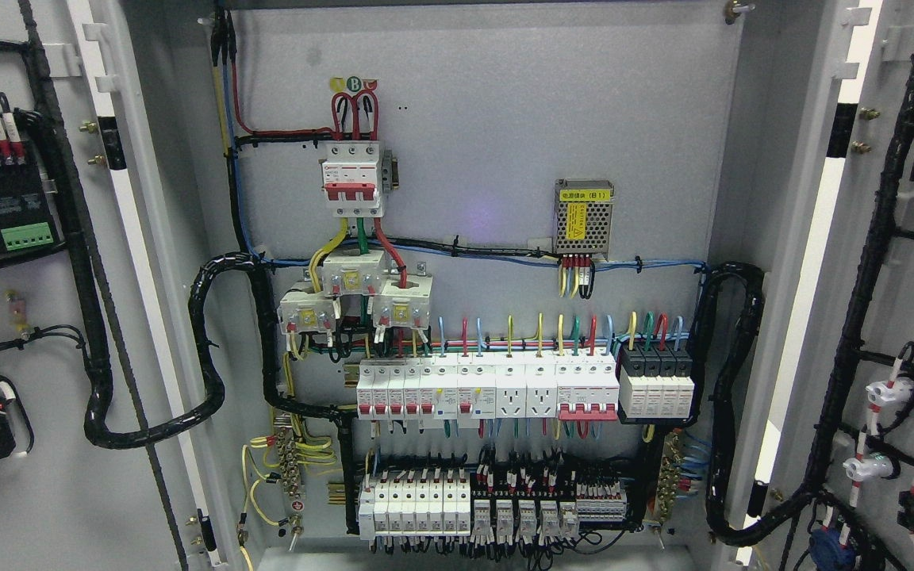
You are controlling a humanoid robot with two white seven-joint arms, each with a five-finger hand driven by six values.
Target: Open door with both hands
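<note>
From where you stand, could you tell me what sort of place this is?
Probably an industrial or utility electrical room: an open grey metal electrical cabinet fills the view, with rows of white circuit breakers and black wrapped cable bundles. No robot hand shows.

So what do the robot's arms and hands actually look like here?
Neither arm nor hand shows in this head view, so their look cannot be told. The picture holds only the open cabinet, its left door and right door swung wide, with breakers and wiring inside.
</note>
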